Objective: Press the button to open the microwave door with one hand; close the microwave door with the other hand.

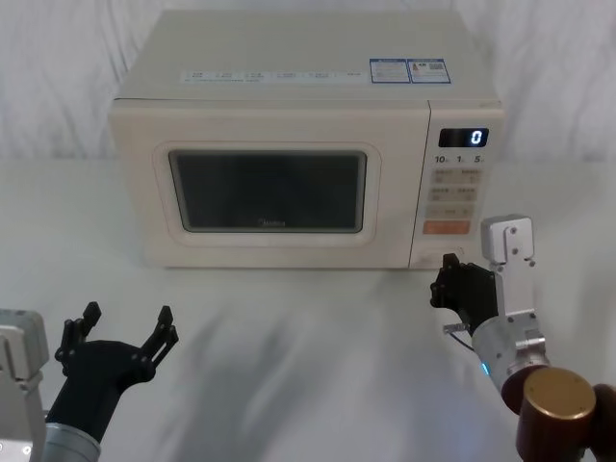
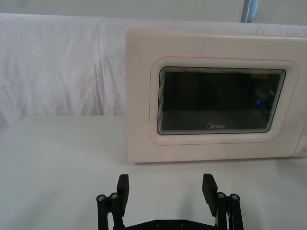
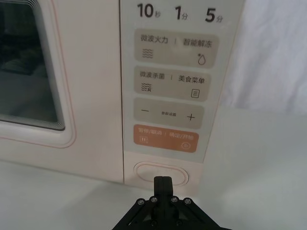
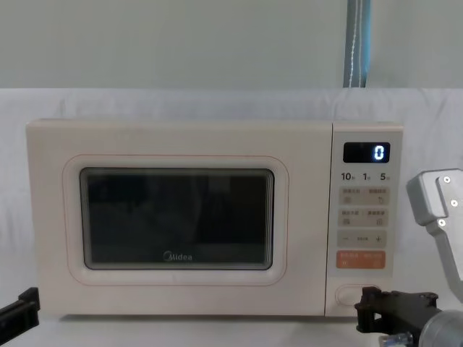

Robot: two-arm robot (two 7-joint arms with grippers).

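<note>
The cream microwave door [image 1: 265, 188] with its dark window is closed flush; it also shows in the left wrist view [image 2: 218, 98] and chest view [image 4: 177, 220]. The blank oval button [image 3: 160, 173] sits below the orange key on the control panel; I also see the button [image 4: 348, 295] from the chest. My right gripper [image 3: 163, 181] is shut, its tips just in front of the button; from the head it is the right gripper [image 1: 449, 274] low by the panel. My left gripper [image 1: 123, 323] is open on the table's left, well short of the door, also seen as the left gripper [image 2: 167, 188].
The microwave stands on a white-draped table [image 1: 289, 346] with bare cloth in front of it and to both sides. A white cloth backdrop [image 2: 57, 67] hangs behind. The black display [image 4: 366, 152] reads 0.
</note>
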